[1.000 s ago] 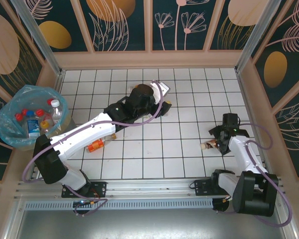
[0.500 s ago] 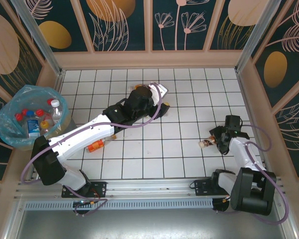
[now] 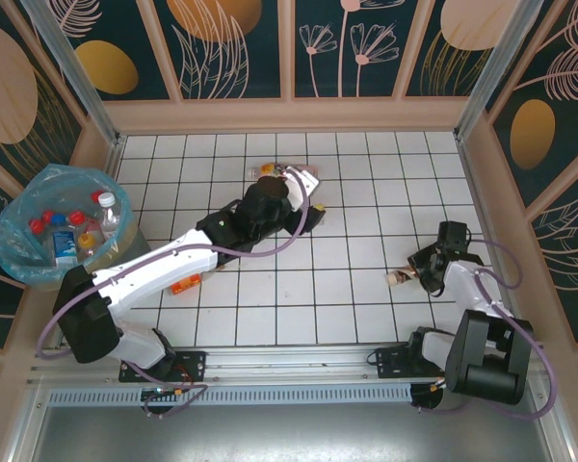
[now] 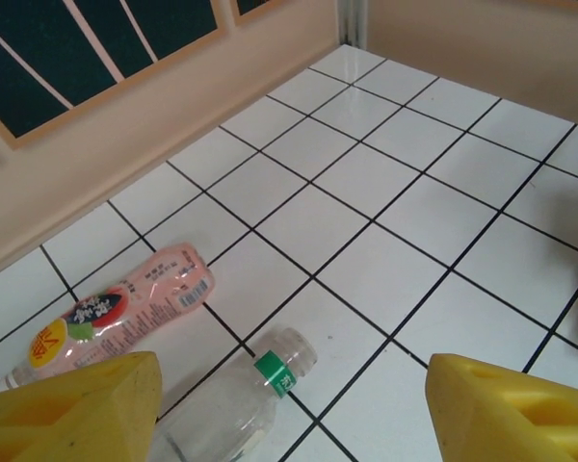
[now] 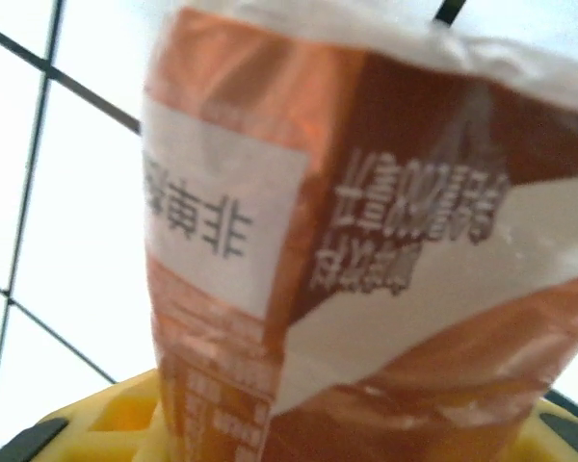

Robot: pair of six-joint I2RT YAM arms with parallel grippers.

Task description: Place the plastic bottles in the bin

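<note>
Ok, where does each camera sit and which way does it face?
Top external: overhead behind the bases, looking down on table, bin, left arm and right arm.
Left wrist: high over the table, looking across to the far wall, pink-labelled bottle and clear bottle; left fingers in bottom corners.
Right wrist: close on the brown-labelled bottle, right fingers beneath.
Shared: top and right wrist both show that bottle.

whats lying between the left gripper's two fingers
A clear bottle with a green band lies on the tiles between the fingers of the left gripper; otherwise bare tile, seen in the left wrist view.
</note>
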